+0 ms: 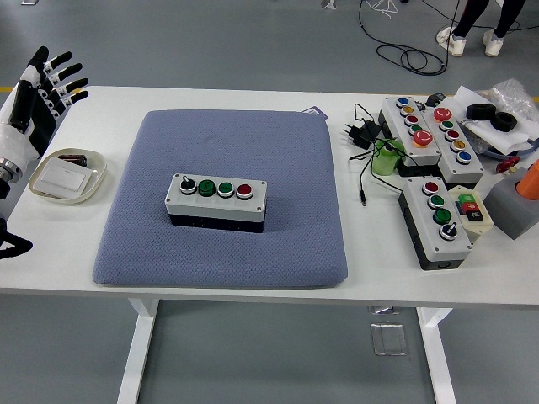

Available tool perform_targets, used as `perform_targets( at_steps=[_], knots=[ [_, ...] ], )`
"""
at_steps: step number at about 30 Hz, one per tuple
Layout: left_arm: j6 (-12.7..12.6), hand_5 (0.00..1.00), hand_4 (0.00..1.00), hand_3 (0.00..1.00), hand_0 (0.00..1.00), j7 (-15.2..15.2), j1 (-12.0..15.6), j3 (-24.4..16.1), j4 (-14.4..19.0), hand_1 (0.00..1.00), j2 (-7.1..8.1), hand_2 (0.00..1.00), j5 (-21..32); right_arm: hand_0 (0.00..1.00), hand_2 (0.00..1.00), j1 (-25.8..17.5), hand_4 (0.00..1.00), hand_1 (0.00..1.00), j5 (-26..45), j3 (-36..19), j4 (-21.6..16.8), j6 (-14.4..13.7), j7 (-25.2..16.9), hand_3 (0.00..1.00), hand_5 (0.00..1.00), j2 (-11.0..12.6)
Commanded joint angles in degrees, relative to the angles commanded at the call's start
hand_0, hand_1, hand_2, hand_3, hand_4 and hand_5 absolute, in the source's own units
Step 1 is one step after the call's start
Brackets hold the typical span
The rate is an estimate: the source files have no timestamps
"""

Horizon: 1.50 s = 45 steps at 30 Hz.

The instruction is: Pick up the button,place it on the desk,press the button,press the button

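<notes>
Button box [216, 200] on blue pad [221, 195] | left robot hand [38, 88] fingers spread, empty, at table's left edge

A blue-grey mat [221, 143] is lying mid-desk, a shallow dish [93, 179] is sitting left of it, and a black power adapter [357, 133] is resting to its right.

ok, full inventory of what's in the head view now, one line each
button box: 1, grey with black, green and red controls, centre of pad
pad: 1, blue-grey, mid-table
dish: 1, cream, left of pad, white block inside
button boxes: 3 more, grey, right side
power adapter: 1, black, with cable, right of pad
green object: 1, beside the boxes
clutter: tape, bags, grey block, far right
table: 1, white
person's feet: top right, on floor
left hand: open, raised at left edge
</notes>
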<state>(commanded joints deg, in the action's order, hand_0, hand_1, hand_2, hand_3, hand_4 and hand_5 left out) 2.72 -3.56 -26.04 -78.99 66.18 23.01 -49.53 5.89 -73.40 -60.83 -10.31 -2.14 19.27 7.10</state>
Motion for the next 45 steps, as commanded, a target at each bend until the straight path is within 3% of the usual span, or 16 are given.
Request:
perform_targets(
  at_steps=[21, 45],
  knots=[
    [0.33, 0.998, 0.715, 0.858, 0.796, -0.1, 3.06, -2.51, 0.83, 0.812, 0.54, 0.87, -4.6, 0.656, 0.691, 0.26, 0.392, 0.648, 0.09, 0.87, 0.0, 0.21, 0.2, 0.591, 0.249, -0.09],
    [0.28, 0.998, 0.699, 0.851, 0.785, -0.19, 3.14, -4.18, 1.33, 0.81, 1.13, 0.872, -4.95, 0.656, 0.69, 0.52, 0.39, 0.648, -0.58, 0.87, 0.0, 0.43, 0.24, 0.59, 0.251, 0.09]
  ],
)
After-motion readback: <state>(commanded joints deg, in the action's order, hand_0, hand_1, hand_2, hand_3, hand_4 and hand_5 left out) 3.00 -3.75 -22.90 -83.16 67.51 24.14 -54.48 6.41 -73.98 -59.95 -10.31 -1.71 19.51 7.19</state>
